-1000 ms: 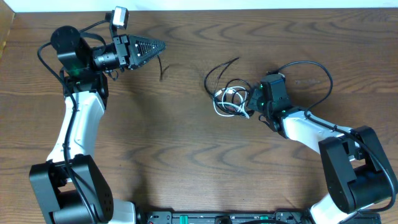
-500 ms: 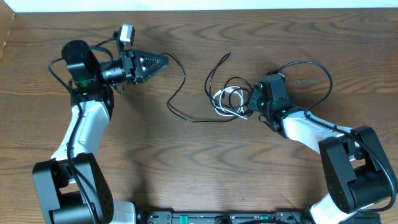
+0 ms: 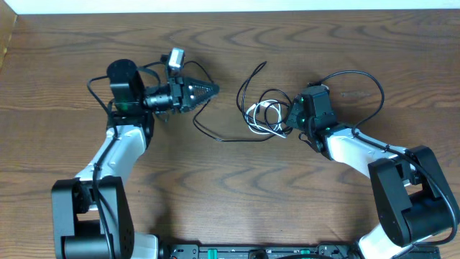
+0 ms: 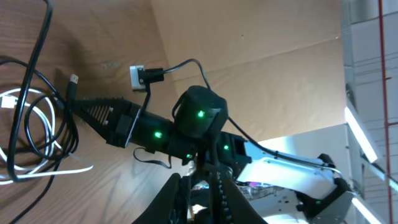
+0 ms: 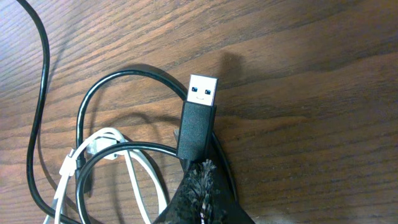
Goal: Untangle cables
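Observation:
The tangle lies mid-table: a white cable point(image 3: 262, 115) coiled in loops, with the long black cable point(image 3: 215, 138) wound through it and trailing left. My left gripper point(image 3: 214, 91) points right; the black cable's slack run ends at its tip, and the jaws are slightly open. In the left wrist view that gripper point(image 4: 198, 202) shows only a narrow slit. My right gripper point(image 5: 199, 171) is shut at the tangle's right edge point(image 3: 291, 119). A black USB plug point(image 5: 199, 118) lies straight ahead, its rear touching the fingertips. White loops point(image 5: 118, 162) lie to its left.
The right arm's thicker black wire point(image 3: 359, 75) arcs over the table behind its wrist. A folded bend of the black cable points toward the table's back edge point(image 3: 287, 8). The left wrist view shows the right arm point(image 4: 199, 118) beyond the cables.
My left gripper has swung right, toward the tangle, and the black cable that dangled loose by its tip now lies slack on the table. The right gripper has closed fully and stayed in place.

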### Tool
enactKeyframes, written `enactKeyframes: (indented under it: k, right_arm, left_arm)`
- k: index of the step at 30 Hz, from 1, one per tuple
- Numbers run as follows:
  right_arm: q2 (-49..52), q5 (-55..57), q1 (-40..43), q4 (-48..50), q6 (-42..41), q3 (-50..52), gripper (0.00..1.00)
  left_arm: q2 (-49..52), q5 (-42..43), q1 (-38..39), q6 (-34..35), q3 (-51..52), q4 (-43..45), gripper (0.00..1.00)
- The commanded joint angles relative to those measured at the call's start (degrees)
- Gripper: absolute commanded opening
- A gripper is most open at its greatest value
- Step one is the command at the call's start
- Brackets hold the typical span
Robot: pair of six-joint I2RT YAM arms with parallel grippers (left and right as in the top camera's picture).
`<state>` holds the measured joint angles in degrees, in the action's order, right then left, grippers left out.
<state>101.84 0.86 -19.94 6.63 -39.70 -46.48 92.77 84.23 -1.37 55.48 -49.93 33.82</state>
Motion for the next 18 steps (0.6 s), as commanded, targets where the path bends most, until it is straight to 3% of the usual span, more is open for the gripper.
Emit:
enactKeyframes:
  k: [1, 9, 18]
  right_arm:
    - [0.81, 0.04, 0.42, -0.02, 0.11, 0.31, 0.01]
    - [0.81, 0.04, 0.42, -0.02, 0.13, 0.31, 0.01]
    - [0.81, 0.04, 0.42, -0.04, 0.11, 0.31, 0.01]
  left_arm:
    - [-1.14, -3.41, 1.7, -7.02, 0.24, -3.34, 0.17]
    - [-1.14, -19.41, 5.27, -19.78, 0.24, -26.58, 0.17]
    - [-1.14, -43.76, 5.46, -21.42, 0.24, -45.55, 0.17]
